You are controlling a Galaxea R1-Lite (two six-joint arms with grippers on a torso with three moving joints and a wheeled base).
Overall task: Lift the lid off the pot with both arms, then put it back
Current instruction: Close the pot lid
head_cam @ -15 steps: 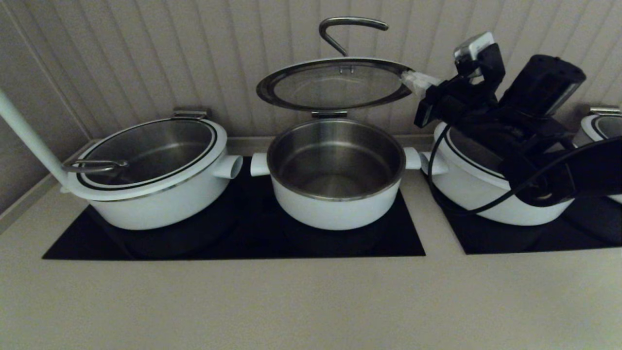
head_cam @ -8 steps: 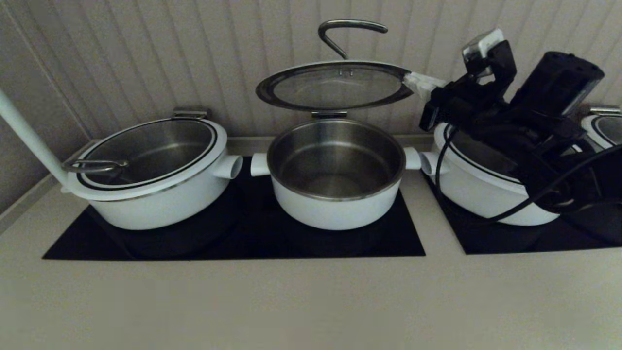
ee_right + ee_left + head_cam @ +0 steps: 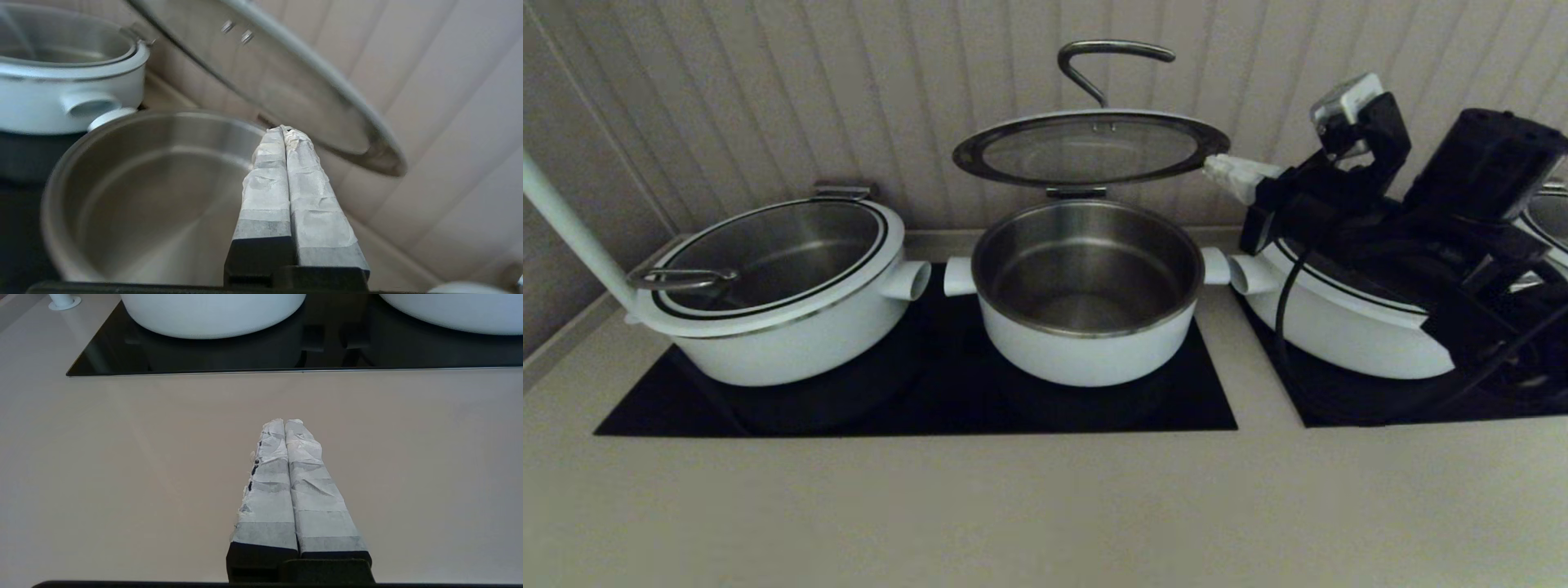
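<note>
The lid (image 3: 1090,147) stands tilted on its hinge above the open pot (image 3: 1086,347), with its steel handle (image 3: 1107,57) on top. My right gripper (image 3: 1213,166) is shut and empty. Its white-wrapped tips lie just under the lid's right rim, and I cannot tell whether they touch it. In the right wrist view the right gripper (image 3: 282,129) points under the lid (image 3: 286,81), above the pot's steel inside (image 3: 143,183). My left gripper (image 3: 284,421) is shut and empty, low over the bare counter in front of the hob, and it is out of the head view.
A wide white pot with a glass lid (image 3: 784,278) stands left of the pot. Another wide pot (image 3: 1339,327) stands right, under my right arm. A white pole (image 3: 572,229) rises at far left. The black hob (image 3: 915,408) and ribbed wall (image 3: 768,98) lie behind the beige counter (image 3: 1013,506).
My right arm has drawn back to the right and downward. The lid has sunk a little and lies flatter. The gripper tips have slid out from the rim toward its right edge.
</note>
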